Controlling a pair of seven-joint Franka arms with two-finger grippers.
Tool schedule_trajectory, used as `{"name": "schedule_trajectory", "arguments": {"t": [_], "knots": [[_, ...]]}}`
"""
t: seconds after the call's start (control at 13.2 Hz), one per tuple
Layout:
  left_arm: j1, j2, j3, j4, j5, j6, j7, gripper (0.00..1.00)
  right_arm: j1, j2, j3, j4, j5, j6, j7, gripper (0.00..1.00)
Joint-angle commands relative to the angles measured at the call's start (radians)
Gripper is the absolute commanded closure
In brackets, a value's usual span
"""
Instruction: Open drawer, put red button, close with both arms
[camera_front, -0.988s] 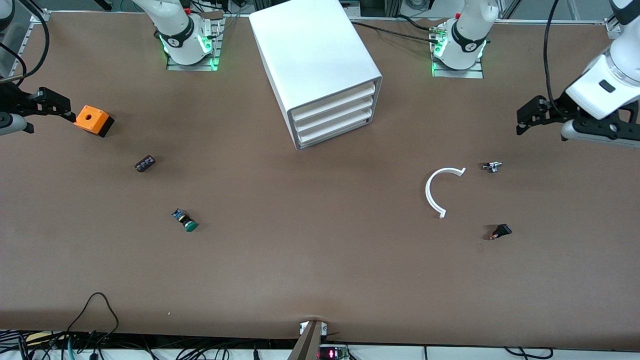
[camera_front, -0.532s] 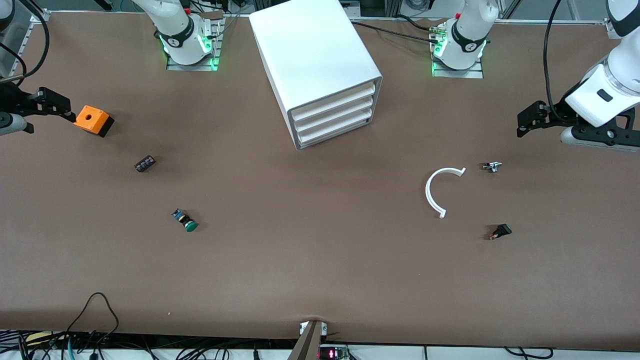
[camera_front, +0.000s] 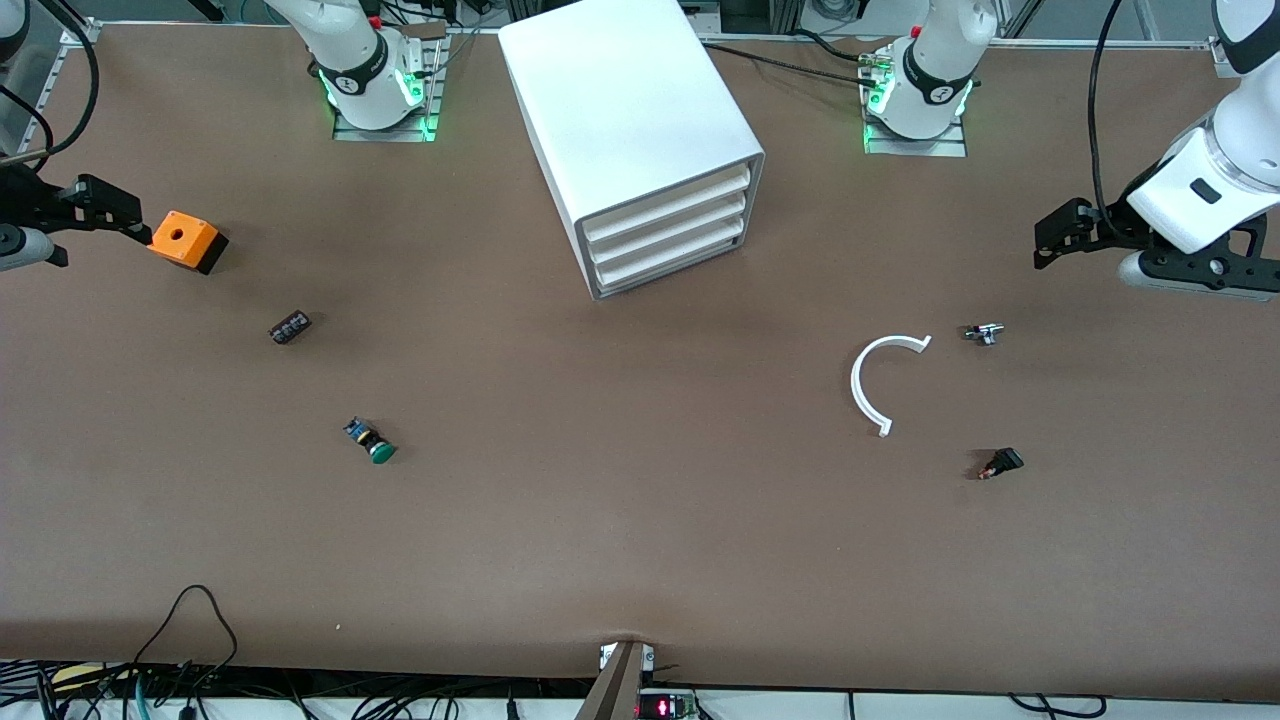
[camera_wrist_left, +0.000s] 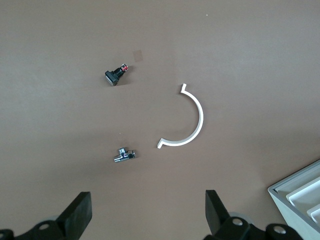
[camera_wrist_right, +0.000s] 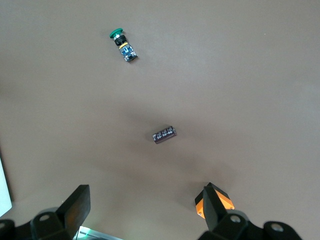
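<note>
Tabletop (camera_front: 600, 520): left end effector (camera_front: 1050, 238) hovers open, well apart from drawer (camera_front: 668, 207).

Matt brown table, plastic and metal parts

The table (camera_front: 640, 520) has a matt, smooth brown surface. The cabinet (camera_front: 630, 110) and its drawers (camera_front: 665, 232) look like smooth white plastic, as does the curved white piece (camera_front: 868, 385). The small valve-like fitting (camera_wrist_left: 123, 155) shines like polished metal. The orange box (camera_front: 183, 240) looks like matt plastic.
</note>
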Motion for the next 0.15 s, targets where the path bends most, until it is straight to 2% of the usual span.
{"name": "schedule_trajectory", "arguments": {"t": [0.0,0.08], "knots": [[-0.009,0.010,0.003,0.028,0.021,-0.023,0.007,0.00,-0.009,-0.009,0.010,-0.002,0.001,-0.007,0.000,0.00],[-0.009,0.010,0.001,0.028,0.021,-0.026,0.007,0.00,-0.009,-0.009,0.010,-0.002,0.001,-0.007,0.000,0.00]]}}
